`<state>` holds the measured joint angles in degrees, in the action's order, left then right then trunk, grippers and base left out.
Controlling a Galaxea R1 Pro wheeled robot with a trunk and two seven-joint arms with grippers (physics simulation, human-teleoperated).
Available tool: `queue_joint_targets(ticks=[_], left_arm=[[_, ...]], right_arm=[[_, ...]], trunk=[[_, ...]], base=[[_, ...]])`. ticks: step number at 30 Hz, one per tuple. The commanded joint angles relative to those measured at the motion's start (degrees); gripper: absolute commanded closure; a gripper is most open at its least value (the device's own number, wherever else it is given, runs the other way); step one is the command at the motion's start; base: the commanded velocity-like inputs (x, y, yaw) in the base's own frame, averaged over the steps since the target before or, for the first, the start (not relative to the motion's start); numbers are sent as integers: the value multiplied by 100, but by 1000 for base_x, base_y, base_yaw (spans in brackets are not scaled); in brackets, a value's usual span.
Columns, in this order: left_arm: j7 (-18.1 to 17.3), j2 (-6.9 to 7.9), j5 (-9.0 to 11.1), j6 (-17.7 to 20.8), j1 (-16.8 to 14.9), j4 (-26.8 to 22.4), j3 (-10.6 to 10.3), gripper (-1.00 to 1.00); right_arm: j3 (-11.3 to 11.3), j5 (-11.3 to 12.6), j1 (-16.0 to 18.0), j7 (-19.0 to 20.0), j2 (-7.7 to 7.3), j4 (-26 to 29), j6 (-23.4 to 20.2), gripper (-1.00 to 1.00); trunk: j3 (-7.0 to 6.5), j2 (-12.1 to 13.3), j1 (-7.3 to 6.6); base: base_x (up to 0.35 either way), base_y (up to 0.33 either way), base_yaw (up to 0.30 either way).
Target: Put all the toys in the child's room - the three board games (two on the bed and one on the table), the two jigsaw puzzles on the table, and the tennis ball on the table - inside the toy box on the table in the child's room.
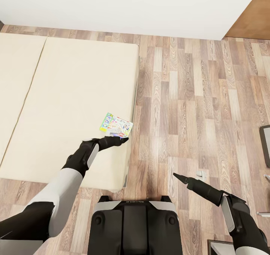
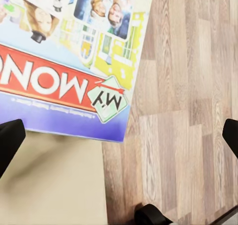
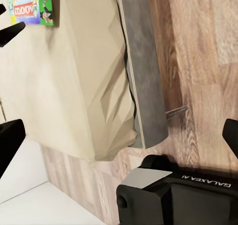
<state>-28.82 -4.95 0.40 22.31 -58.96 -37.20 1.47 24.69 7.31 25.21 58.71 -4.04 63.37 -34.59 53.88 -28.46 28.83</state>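
One board game (image 1: 116,126), a flat colourful "My Monopoly" box (image 2: 64,61) with a red logo band and a blue strip, lies on the beige bed (image 1: 67,97) close to its right edge. My left gripper (image 1: 122,139) hovers open just short of the box's near side, its black fingers (image 2: 10,140) spread wide with nothing between them. Over the wood floor, my right gripper (image 1: 175,175) is open and empty. The right wrist view looks back at the bed's grey frame (image 3: 144,86) and the box (image 3: 29,6) far off.
Wood-plank floor (image 1: 195,97) stretches right of the bed to a white wall (image 1: 131,3). My dark base (image 1: 135,225) stands at the bed's corner. A small grey item (image 1: 202,173) lies on the floor, and dark-framed furniture (image 1: 265,144) pokes in at the right.
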Motion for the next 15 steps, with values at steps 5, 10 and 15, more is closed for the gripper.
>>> queue_joint_targets(ticks=[5, 10, 15], left_arm=[[-11, -5, 4, 46, -1, -7, 16, -100], [-5, -5, 4, 46, -8, -7, 18, -100], [4, -6, 4, 60, -42, -7, 15, -100]], right_arm=[[9, 24, 2, 118, -4, 0, -39, -100], [10, 24, 2, 147, -60, 0, -39, -100], [116, 33, -6, 156, -105, -3, -39, -100]], trunk=[[5, -7, 3], [5, -7, 3], [5, -7, 3]], base=[[0, 0, 0], [0, 0, 0], [0, 0, 0]])
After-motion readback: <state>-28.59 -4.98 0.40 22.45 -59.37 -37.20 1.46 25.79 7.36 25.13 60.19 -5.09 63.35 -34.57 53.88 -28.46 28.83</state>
